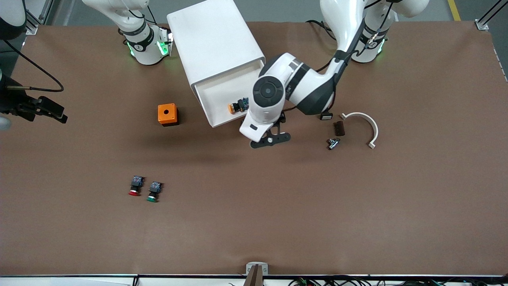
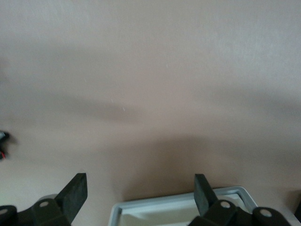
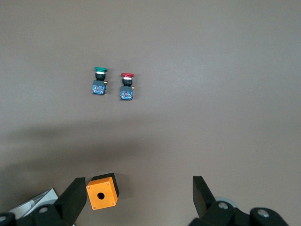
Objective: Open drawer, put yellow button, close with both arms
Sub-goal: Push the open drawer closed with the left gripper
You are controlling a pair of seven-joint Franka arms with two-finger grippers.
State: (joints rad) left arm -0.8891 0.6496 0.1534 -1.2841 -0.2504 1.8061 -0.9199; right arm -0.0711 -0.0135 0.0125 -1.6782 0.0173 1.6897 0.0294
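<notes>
Right gripper (image 3: 136, 195): spread, holding nothing, up over the desk (image 1: 357, 218) to the side of the orange box (image 1: 167, 114).
Drawer (image 1: 222, 95): pulled out of the white cabinet (image 1: 212, 39), near the desk's edge by the arm bases.
Yellow button (image 1: 237, 106): lying in the drawer (at its open front corner).
Left gripper (image 2: 140, 193): spread, empty, over the drawer's front rim.

Brown table (image 1: 254, 222) — white cabinet (image 1: 214, 43), orange box (image 1: 167, 114), red button (image 1: 135, 186), green button (image 1: 154, 191), white curved bracket (image 1: 367, 125)
</notes>
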